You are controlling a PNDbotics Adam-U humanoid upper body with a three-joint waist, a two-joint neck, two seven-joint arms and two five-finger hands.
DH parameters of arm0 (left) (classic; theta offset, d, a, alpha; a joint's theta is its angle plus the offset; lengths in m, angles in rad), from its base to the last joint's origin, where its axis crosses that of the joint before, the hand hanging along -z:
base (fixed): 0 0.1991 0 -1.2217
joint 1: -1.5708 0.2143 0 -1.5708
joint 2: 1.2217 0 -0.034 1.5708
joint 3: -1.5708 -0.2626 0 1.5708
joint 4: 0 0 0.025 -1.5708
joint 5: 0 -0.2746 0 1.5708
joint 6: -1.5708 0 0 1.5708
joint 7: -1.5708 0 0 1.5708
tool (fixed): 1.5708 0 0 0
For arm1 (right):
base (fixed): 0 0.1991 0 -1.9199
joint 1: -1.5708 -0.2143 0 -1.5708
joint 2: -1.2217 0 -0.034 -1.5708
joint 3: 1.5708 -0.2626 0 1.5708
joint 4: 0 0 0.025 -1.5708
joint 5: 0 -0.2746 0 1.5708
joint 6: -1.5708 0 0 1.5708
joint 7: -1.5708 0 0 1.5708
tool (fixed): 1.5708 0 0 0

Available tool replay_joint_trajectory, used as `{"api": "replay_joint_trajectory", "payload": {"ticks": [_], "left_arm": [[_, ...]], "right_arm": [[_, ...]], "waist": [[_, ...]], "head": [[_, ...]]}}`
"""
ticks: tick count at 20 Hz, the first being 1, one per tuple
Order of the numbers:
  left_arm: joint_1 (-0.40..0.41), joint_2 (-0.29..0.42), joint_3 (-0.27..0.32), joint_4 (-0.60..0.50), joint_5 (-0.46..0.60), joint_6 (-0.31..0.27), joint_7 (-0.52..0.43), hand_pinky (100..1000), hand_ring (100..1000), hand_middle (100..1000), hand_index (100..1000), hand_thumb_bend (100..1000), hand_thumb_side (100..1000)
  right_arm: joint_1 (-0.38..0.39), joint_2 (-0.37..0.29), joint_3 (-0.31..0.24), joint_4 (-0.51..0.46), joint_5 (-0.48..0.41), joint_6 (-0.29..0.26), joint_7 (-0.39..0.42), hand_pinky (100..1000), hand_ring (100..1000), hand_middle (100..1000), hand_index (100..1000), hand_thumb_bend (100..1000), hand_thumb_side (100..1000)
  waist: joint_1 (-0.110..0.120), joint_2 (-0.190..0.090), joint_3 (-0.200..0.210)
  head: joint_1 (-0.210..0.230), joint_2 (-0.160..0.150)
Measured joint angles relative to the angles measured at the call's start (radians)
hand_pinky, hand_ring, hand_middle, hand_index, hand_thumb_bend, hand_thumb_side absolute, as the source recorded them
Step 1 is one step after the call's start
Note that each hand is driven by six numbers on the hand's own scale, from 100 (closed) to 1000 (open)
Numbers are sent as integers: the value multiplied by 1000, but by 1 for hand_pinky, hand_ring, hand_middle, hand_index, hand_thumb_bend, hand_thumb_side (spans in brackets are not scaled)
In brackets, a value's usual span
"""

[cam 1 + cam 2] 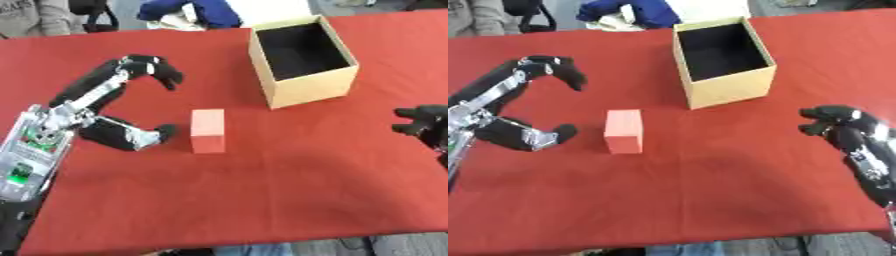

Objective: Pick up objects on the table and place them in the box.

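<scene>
Pink block (207, 130) upright on red worktop (262, 190), near-left of open tan box (303, 60). Left hand (105, 107) spread wide just left of block, grasping nothing. Right hand (842, 125) near right edge, fingers open, empty.

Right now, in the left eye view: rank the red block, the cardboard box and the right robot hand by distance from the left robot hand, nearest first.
1. Red block: just right of the left robot hand, beside its thumb, not touching.
2. Cardboard box: farther right and toward the table's far side, open top.
3. Right robot hand: at the view's right edge, across the red table.
</scene>
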Motion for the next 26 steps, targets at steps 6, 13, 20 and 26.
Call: {"api": "replay_joint_trajectory", "payload": {"ticks": [6,13,20,26], "left_arm": [[-16,0,-40,42,-40,-16,-36,1000,696,712,828,386,328],[-36,-2,-52,78,-53,-8,-40,1000,753,773,847,470,425],[-55,-2,-61,113,-92,3,-20,1000,792,815,869,499,412],[-72,-2,-74,157,-145,-10,1,1000,788,808,867,472,329]], "right_arm": [[0,0,0,1,0,1,1,840,907,581,817,100,551],[0,0,1,3,1,1,2,840,908,581,817,100,551],[1,0,1,5,2,2,3,840,908,581,818,100,552],[2,0,1,6,5,5,6,840,908,580,818,100,553]], "waist": [[1,0,-2],[1,0,-6],[3,0,-8],[5,0,-8]], "head": [[0,0],[-1,0],[-3,0],[-9,0]]}}
